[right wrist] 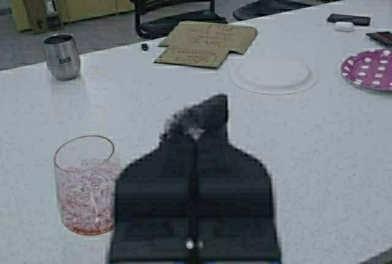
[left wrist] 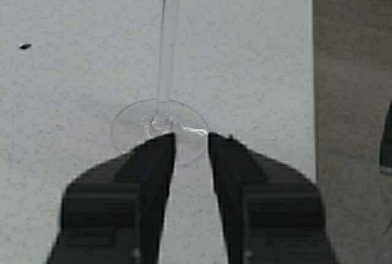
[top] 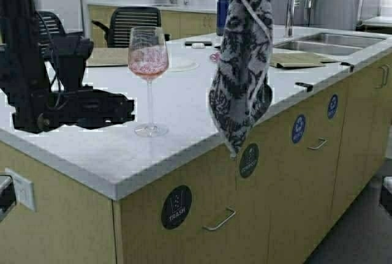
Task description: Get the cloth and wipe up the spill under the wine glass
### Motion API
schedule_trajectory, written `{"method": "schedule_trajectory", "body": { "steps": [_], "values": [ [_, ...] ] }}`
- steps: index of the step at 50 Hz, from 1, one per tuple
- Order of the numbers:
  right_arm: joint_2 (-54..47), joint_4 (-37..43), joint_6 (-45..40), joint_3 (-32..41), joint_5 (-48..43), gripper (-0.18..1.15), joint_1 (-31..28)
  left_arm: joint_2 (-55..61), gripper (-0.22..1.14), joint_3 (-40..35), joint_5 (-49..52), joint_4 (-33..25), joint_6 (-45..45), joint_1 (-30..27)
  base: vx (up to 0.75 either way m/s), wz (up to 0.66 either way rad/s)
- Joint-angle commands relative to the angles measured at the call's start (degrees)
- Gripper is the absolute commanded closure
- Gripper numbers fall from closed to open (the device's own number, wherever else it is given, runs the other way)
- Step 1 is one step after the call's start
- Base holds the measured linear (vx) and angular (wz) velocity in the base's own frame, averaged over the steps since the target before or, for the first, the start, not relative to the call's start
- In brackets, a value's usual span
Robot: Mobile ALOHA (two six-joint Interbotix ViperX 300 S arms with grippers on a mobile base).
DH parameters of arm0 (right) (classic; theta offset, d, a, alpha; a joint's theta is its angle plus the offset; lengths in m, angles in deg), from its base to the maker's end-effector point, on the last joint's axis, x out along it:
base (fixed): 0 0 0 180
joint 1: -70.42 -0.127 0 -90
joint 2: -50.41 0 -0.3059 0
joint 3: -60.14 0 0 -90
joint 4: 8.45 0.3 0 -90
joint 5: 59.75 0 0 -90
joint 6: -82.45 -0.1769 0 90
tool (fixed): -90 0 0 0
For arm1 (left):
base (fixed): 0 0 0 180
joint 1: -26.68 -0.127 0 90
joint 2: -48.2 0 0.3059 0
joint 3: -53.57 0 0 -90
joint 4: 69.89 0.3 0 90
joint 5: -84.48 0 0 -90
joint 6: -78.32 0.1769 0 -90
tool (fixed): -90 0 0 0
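The wine glass (top: 149,62) with pinkish liquid stands upright on the white counter (top: 184,108) near its front edge. My left gripper (top: 125,109) lies low on the counter just left of the glass. In the left wrist view it (left wrist: 191,136) is open, its fingertips (left wrist: 160,147) at the rim of the glass's foot (left wrist: 138,130). The black-and-white floral cloth (top: 242,68) hangs limp from the top of the high view, right of the glass, above the counter edge. My right gripper (right wrist: 196,130) is shut on the cloth's top (right wrist: 208,109); the glass (right wrist: 82,184) is to its left. No spill shows.
Brown paper sheets (right wrist: 205,43), a white plate (right wrist: 274,75), a purple dotted plate (right wrist: 370,68) and a steel tumbler (right wrist: 61,56) lie farther back. A sink (top: 324,42) and a blue bottle (top: 222,7) are at the right. Office chairs (top: 131,22) stand behind the counter.
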State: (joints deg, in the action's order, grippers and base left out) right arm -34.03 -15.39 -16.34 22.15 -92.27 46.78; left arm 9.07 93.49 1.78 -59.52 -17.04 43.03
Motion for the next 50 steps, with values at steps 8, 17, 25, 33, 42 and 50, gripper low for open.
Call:
{"method": "schedule_trajectory", "body": {
  "steps": [8,17,25,33,42,50],
  "values": [
    [0.4,0.1,0.1,1.0,-0.8,0.91,-0.1,3.9,-0.08,-5.1,-1.8,0.5,0.7,0.1,0.05,0.01],
    [0.4,0.1,0.2,1.0,-0.8,0.91,-0.1,5.8,-0.08,-9.5,-1.8,3.3,1.5,0.1,0.04,0.01],
    [0.4,0.1,0.2,1.0,-0.8,0.91,-0.1,7.9,-0.08,-14.7,-1.8,4.0,1.2,0.1,0.03,0.01],
    [0.4,0.1,0.2,1.0,-0.8,0.91,-0.1,10.2,-0.08,-19.7,-1.8,4.1,1.1,0.1,0.02,0.0],
    [0.4,0.1,0.2,1.1,-0.8,0.91,-0.1,11.8,-0.08,-24.3,-1.8,4.1,0.9,0.1,0.02,0.0],
    [0.4,0.1,0.2,1.1,-0.8,0.91,-0.1,12.2,-0.07,-27.1,-1.3,4.1,0.6,0.1,0.01,0.0]
  ]
}}
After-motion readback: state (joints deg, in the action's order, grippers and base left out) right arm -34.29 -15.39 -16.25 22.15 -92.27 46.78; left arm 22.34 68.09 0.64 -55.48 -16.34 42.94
